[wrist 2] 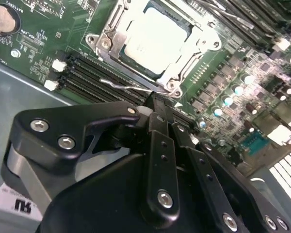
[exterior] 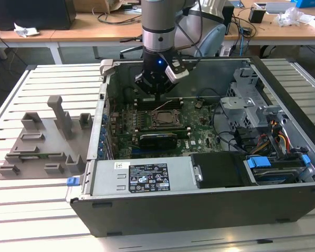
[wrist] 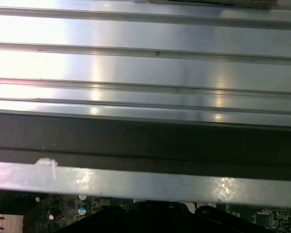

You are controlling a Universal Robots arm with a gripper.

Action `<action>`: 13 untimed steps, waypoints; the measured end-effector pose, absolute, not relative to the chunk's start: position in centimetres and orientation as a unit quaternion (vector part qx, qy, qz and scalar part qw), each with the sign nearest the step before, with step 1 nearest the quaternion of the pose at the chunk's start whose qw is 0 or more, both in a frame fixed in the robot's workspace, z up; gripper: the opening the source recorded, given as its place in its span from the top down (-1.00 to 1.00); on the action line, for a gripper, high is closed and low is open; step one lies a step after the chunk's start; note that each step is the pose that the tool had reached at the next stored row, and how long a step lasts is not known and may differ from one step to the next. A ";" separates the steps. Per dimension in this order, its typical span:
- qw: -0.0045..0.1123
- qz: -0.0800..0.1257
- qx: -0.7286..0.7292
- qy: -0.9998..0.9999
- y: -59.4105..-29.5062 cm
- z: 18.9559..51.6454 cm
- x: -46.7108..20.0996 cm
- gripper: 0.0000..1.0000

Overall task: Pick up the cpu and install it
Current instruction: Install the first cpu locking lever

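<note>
Second wrist view: I see my black gripper [wrist 2: 157, 109] pressed together, empty, beside the seated pale silver square cpu [wrist 2: 155, 39] in its metal socket frame [wrist 2: 104, 41].

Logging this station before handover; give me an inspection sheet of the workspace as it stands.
Surface: slatted pale metal table.
Job's things: pale silver square cpu lies in the dark metal socket frame on the green motherboard, inside the open grey computer case.
Clutter: grey plastic fixture tray at the exterior view's left.
Grippers: black pincer shut, above the memory slots.
Cables: coloured wire bundle in the case.
Surroundings: wooden desks behind.
</note>
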State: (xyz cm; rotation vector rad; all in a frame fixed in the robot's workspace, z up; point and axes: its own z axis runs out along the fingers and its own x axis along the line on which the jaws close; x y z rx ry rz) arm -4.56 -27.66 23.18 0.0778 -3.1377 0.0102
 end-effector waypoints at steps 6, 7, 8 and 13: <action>0.002 0.003 0.027 -1.000 -27.1 22.4 -4.2 0.79; 0.002 0.003 0.028 -1.000 -27.1 22.3 -4.1 0.79; 0.002 0.003 0.028 -1.000 -27.1 22.2 -4.0 0.79; 0.002 0.003 0.028 -1.000 -27.1 22.0 -3.3 0.79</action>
